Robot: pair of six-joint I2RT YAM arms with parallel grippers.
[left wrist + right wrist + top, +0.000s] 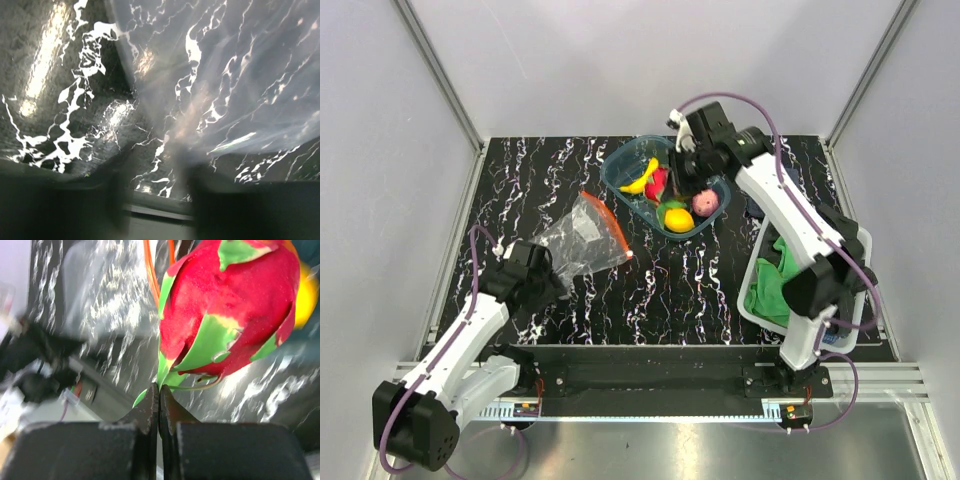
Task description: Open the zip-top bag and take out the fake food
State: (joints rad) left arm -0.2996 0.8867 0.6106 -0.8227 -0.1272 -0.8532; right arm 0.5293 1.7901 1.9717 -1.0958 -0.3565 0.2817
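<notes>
The zip-top bag lies flat on the marbled table, its red-orange zip strip along the right edge. My left gripper sits at the bag's lower-left corner. In the blurred left wrist view its dark fingers stand apart, with clear bag film above and ahead. My right gripper hangs over the teal tray. It is shut on a green leaf of the red-pink fruit. A yellow banana, a yellow round piece and a pinkish ball lie in the tray.
A white basket holding a green cloth stands at the right, beside the right arm. Grey walls and metal posts close the table at the back and sides. A metal rail runs along the front edge.
</notes>
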